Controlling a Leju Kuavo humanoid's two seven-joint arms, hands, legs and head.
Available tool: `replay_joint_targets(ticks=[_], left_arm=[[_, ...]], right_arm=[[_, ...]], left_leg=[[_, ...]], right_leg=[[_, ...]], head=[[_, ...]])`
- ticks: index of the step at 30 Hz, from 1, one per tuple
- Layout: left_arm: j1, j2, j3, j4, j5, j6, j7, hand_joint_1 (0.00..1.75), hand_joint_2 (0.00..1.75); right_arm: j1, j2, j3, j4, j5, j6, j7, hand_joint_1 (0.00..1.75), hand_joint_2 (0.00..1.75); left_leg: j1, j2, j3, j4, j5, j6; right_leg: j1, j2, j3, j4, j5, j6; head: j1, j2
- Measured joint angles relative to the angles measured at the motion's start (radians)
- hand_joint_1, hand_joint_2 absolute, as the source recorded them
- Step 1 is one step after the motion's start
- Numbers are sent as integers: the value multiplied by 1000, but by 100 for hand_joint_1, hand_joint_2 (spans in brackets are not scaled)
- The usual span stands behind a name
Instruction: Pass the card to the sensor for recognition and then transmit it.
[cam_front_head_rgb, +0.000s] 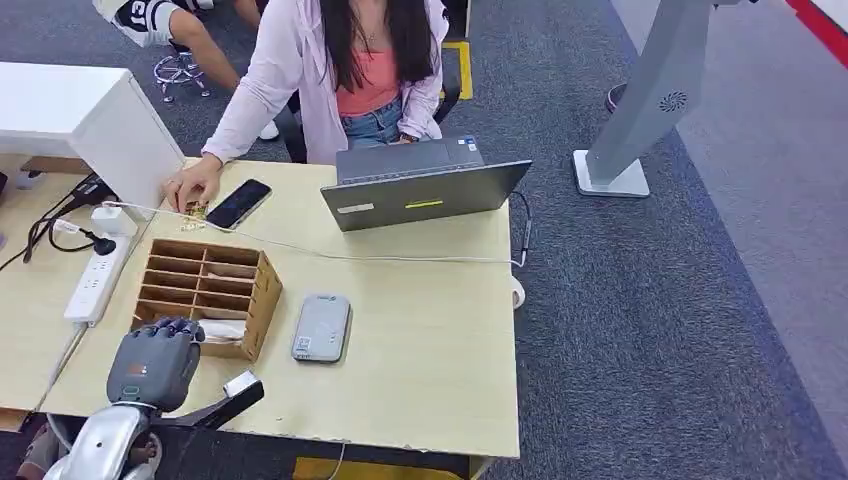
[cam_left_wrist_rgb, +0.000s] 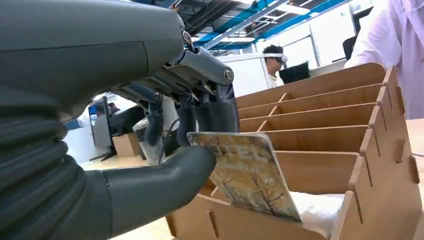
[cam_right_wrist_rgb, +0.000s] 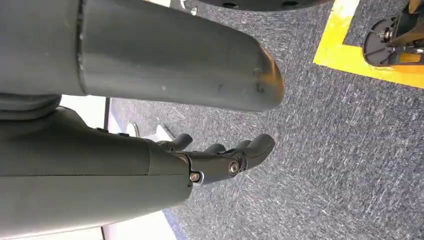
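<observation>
at the near edge of the wooden organizer (cam_front_head_rgb: 205, 283), the left hand (cam_front_head_rgb: 155, 362) sits over the closest compartment row, back of the hand up in the head view. left wrist view: thumb (cam_left_wrist_rgb: 165, 182) and the dark fingers (cam_left_wrist_rgb: 215, 112) pinch the card (cam_left_wrist_rgb: 247, 172), thumb under its edge, fingers on the far face. the card is tilted, printed with a bare-tree picture, its lower corner inside the organizer's nearest slot, above something white lying in that slot (cam_left_wrist_rgb: 315, 210). can't tell whether the card touches the slot wall.

sensor (cam_front_head_rgb: 322, 327): flat grey pad with rounded corners, lying on the table (cam_front_head_rgb: 440, 330) just beside the organizer, on the side away from the power strip (cam_front_head_rgb: 96, 280). not touching the organizer.

beyond the organizer: a white cable (cam_front_head_rgb: 300, 248) runs across the table, then a black phone (cam_front_head_rgb: 238, 203) lying flat, and an open grey laptop (cam_front_head_rgb: 420, 185) with its lid back facing the robot. a person (cam_front_head_rgb: 340, 70) in a pale pink shirt sits behind the laptop, one hand (cam_front_head_rgb: 192, 187) down on the table next to the phone. white box (cam_front_head_rgb: 90, 125) at the far corner from the organizer, past the power strip.

right hand (cam_right_wrist_rgb: 220, 160): right wrist view shows it hanging over grey carpet (cam_right_wrist_rgb: 325, 150), fingers loosely curved and apart, thumb (cam_right_wrist_rgb: 200, 70) clear of them, nothing in it. yellow floor marking (cam_right_wrist_rgb: 350, 45) on the carpet beyond.
</observation>
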Motion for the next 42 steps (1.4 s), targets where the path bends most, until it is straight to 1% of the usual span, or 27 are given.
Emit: replay_joint_targets(ticks=[5,8,13,28,30,32,34,35,36,37,39,40,42], left_arm=[[0,0,0,0,12,-8,-16,175,175],[0,3,0,0,40,-30,-34,175,175],[-1,10,1,0,51,-38,-34,175,175],[-1,13,1,-1,56,-39,-34,175,175],[-2,13,1,-1,58,-23,-36,175,175],[-8,13,4,-1,64,23,-48,175,175],[-32,11,13,0,82,95,-74,175,175],[-66,11,18,0,129,160,-123,175,175],[-116,11,19,-2,178,198,-161,175,175],[-169,12,19,-10,205,194,-172,175,175],[-252,14,25,-32,224,150,-171,175,175],[-278,14,30,-37,228,141,-171,175,175],[-297,14,34,-50,225,141,-171,175,175]], right_arm=[[0,0,0,0,3,0,0,0,0],[0,0,-2,0,7,1,0,0,0],[0,0,-6,0,12,1,0,0,0],[0,0,-18,0,12,1,0,0,0],[0,0,-18,0,14,1,-3,0,0],[0,0,-18,0,25,4,-8,0,0],[-1,0,-18,0,37,12,-14,0,0],[-2,0,-18,0,46,16,-25,0,0],[-3,0,-18,0,52,17,-32,0,0],[-6,0,-18,0,55,18,-33,0,0],[-13,0,-18,0,58,18,-37,0,0],[-16,0,-18,0,59,18,-38,0,0],[-15,0,-18,0,61,18,-40,0,0]], left_leg=[[0,0,0,0,0,0],[0,0,0,0,0,0],[0,0,0,0,0,0],[0,0,0,0,0,0],[0,0,0,0,0,0],[0,0,0,0,0,0],[0,0,0,0,1,1],[0,-2,-1,1,2,1],[1,-6,-3,1,3,1],[1,-9,-4,1,4,1],[0,-9,-3,1,4,1],[0,-7,-2,1,4,1],[0,-6,-2,1,4,1]], right_leg=[[0,0,0,0,0,0],[0,0,0,0,0,0],[0,0,0,0,0,0],[0,0,0,0,0,0],[0,0,0,0,0,0],[0,0,0,0,0,0],[0,-1,-1,0,0,0],[0,-2,-2,0,0,0],[1,-6,-1,0,1,0],[1,-9,-1,0,1,0],[0,-9,1,0,2,0],[0,-7,1,0,3,0],[0,-6,0,0,3,0]], head=[[0,0],[0,0],[0,0],[0,0],[0,0],[0,0],[0,0],[-2,0],[-2,0],[1,0],[2,0],[0,0],[0,0]])
